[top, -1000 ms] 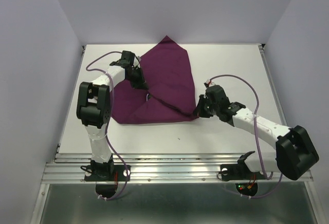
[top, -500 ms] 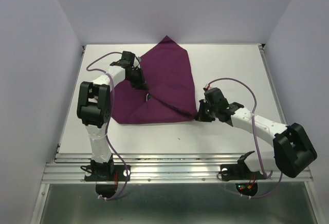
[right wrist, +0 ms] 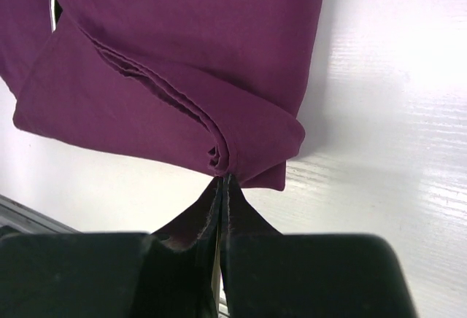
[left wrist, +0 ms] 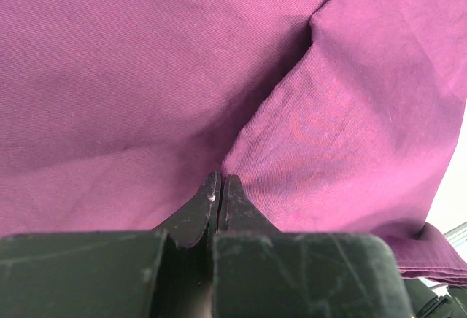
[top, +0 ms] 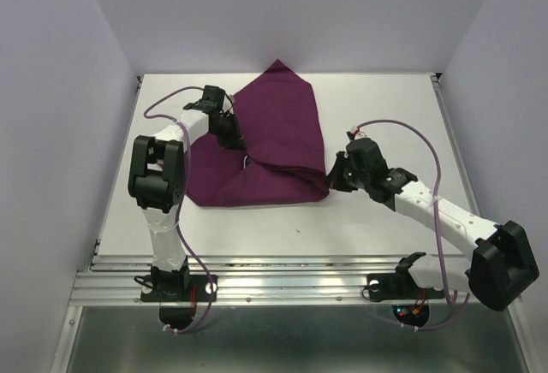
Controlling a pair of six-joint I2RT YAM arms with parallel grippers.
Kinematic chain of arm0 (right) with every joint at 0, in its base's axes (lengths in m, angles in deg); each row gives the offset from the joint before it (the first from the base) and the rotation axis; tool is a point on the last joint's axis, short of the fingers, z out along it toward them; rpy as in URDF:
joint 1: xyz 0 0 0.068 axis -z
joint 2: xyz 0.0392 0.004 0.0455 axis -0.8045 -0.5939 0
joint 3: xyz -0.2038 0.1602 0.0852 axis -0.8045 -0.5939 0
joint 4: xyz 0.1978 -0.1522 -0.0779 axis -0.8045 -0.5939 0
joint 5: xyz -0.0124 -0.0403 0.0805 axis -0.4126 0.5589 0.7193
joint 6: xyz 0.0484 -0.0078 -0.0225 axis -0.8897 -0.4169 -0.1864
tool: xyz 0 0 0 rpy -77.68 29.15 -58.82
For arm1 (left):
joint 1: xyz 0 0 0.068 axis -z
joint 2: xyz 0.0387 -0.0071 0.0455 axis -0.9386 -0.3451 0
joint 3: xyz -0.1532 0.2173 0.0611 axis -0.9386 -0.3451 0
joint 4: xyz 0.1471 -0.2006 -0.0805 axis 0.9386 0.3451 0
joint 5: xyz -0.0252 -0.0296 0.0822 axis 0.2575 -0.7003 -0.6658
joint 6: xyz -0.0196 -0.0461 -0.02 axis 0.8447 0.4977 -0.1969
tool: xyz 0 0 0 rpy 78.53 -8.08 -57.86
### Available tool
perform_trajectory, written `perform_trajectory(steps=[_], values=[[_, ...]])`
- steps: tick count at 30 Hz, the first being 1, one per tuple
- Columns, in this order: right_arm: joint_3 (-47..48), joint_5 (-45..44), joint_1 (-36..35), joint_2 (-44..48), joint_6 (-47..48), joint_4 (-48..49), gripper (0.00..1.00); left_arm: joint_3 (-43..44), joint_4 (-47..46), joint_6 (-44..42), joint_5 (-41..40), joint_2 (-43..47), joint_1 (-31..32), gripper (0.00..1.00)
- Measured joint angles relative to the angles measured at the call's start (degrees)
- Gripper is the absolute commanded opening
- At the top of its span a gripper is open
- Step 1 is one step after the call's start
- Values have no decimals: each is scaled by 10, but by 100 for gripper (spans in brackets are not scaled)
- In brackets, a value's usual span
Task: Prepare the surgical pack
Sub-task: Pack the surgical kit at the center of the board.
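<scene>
While our left gripper (left wrist: 221, 187) stays pinched on the large dark purple square cloth (top: 282, 125) lying centre-left on the white table (top: 385, 108), our right gripper (right wrist: 222, 183), clamped on its corner, has bunched it, advancing the wrap.

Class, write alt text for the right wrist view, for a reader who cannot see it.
The shut right gripper pinches the folded corner of a purple cloth that lies on a white table. Several layers of the cloth curl together at the pinched corner.
</scene>
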Motion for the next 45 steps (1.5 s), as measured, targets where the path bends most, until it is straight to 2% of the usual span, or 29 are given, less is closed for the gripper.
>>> perform_trajectory(steps=[10,15,23,35,45], values=[[0,-85,0,40,-50,9,2,0,0,0,-3,0,-1,0],[0,-103,0,25,-68,20,3,0,0,-1,-3,0,-3,0],[18,-29,0,-98,-51,42,2,0,0,-2,-2,-2,-4,0],[-20,32,-2,-98,-38,77,1,6,0,-2,-2,-17,-4,0],[-49,40,-12,-97,-31,113,1,27,8,-2,-5,-21,-4,0]])
